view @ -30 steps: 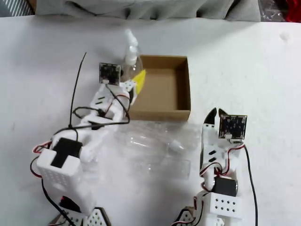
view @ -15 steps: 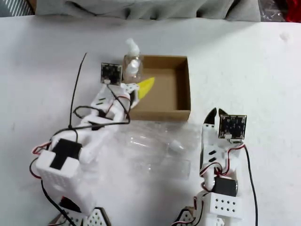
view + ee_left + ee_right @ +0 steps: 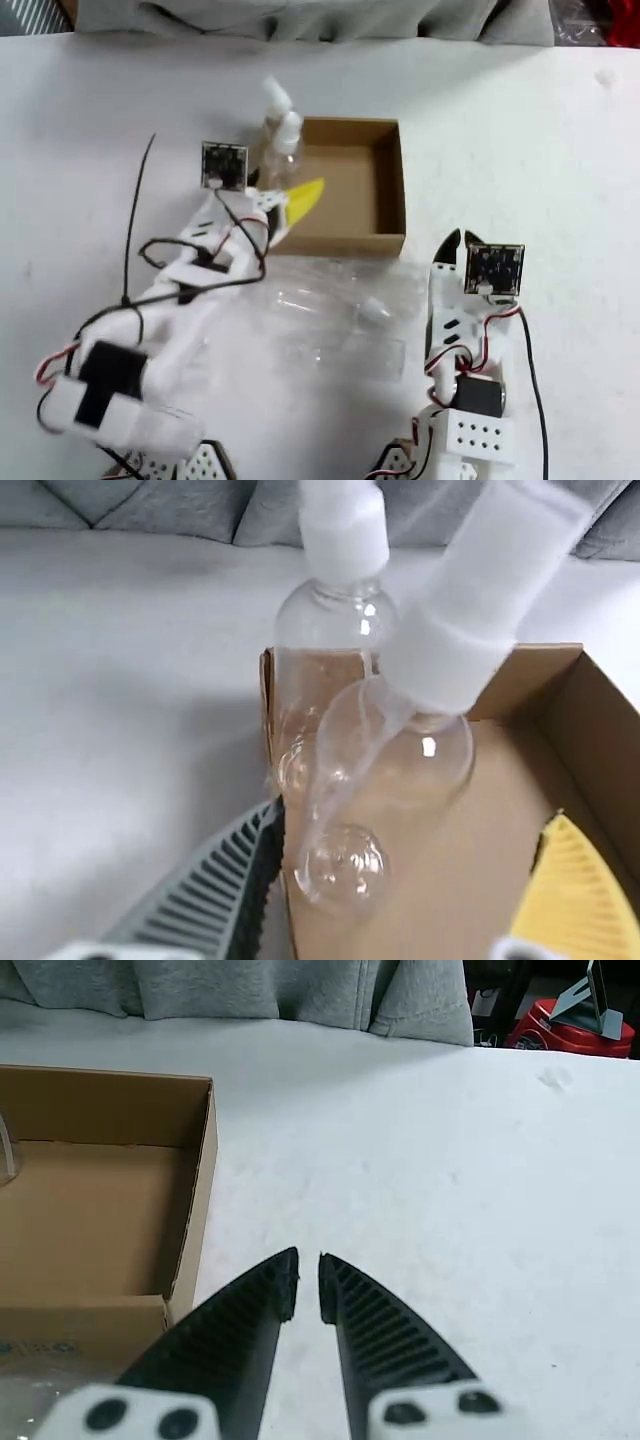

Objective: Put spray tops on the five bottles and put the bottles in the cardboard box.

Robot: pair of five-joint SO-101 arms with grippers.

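Step in hand: boxing a capped bottle. The bottle [image 3: 400,750], spray top [image 3: 470,600] on, sits tilted in the far-left corner of the box [image 3: 340,243], base low by the left wall, leaning right. Left pincer [image 3: 415,825] straddles it, released: grey finger [image 3: 220,890] right at the bottle's side, yellow finger [image 3: 575,900] clearly apart from it, so nothing is gripping. A second capped bottle [image 3: 335,630] stands upright just beyond it at the same corner. It looks inside the box, can't be sure. Loose clear bottles [image 3: 330,300] lie on the table [image 3: 560,150] just near of the box, between the arms, with a white top [image 3: 372,310] among them. They overlap, so count and cap status are unclear. Right pincer [image 3: 308,1285] is slightly open on nothing, parked right of that pile. My read: about two of five done. Next the left arm needs to back out up and left without the grey finger dragging the leaning bottle or clipping the upright one. A tip-over is fine if it lands in the box. Then the pile: one pincer holds a bottle mid-body, the other fits a top. The clear round plastic will likely roll.
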